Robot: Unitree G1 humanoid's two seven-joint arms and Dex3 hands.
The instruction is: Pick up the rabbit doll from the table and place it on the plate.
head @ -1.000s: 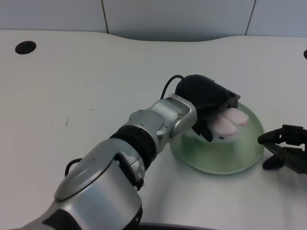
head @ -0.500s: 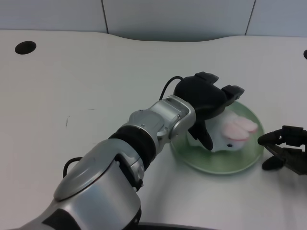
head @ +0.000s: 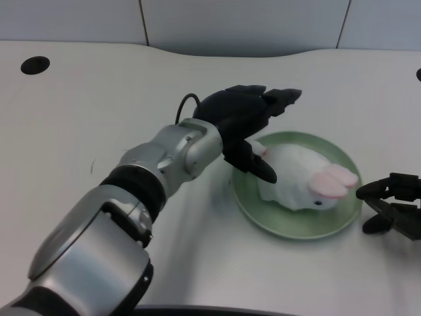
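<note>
Head view: white rabbit doll lying on the green plate, pink ears pointing toward 3 o'clock, dark eye facing the camera. Plate resting on the white table, at about 4 o'clock from the picture's middle. Left hand at the plate's 10 o'clock edge, fingers spread apart, holding nothing; thumb reaching down near the doll's back end, perhaps touching it, hard to judge from this angle. Dark round hole in the table at far 10 o'clock.
</note>
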